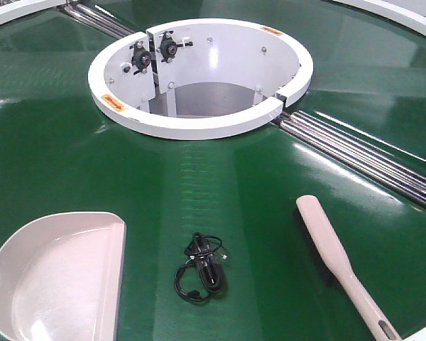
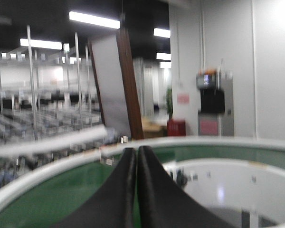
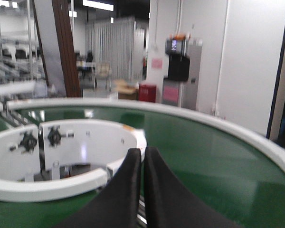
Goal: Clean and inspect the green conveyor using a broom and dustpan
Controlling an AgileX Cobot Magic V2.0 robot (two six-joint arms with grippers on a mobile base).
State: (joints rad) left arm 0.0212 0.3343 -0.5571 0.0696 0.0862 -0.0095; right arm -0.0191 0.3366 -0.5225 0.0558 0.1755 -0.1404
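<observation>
**Both claws pinched shut, empty**

My left claw (image 2: 137,159) and right claw (image 3: 142,159) have their fingers pressed together, holding nothing. On the green conveyor (image 1: 234,192), the dustpan (image 1: 57,277) lies at 7 o'clock, the broom (image 1: 337,263) at 4 and a coiled black cable (image 1: 202,270) at 6.

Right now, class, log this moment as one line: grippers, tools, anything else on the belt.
left gripper: shut, empty | right gripper: shut, empty | dustpan: on green conveyor, unheld | broom: likewise | black cable: lying between them

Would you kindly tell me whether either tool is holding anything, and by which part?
Nothing is held: left tool and right tool are shut empty; broom and dustpan lie untouched.
</observation>
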